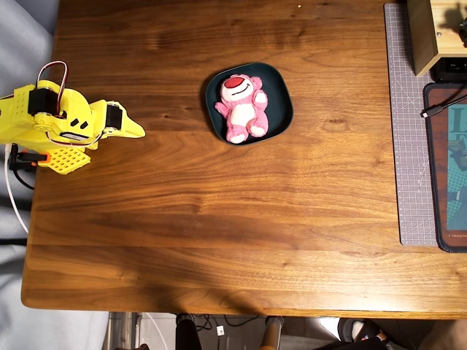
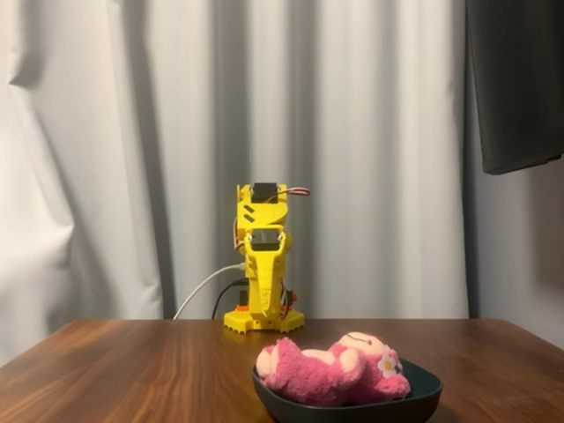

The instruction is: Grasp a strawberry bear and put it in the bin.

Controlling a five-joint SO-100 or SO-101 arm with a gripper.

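Near the centre of the desk, slightly toward the far edge in the overhead view, the bin rests flat on the wood. The strawberry bear lies on its back inside the bin, head toward the far edge and legs toward the near edge, its body tilted a little off the bin's axis. In the fixed view the strawberry bear lies on its back above the rim of the bin, feet at the left and head at the right.

At the left edge of the desk, the yellow arm sits folded over its base, well apart from the bin. The gripper points toward the desk's centre; its fingers appear drawn together and hold nothing. In the fixed view the arm stands at the far edge before a pale curtain.

At the right edge lie a grey cutting mat, a dark mouse pad and, in the far right corner, a wooden box.
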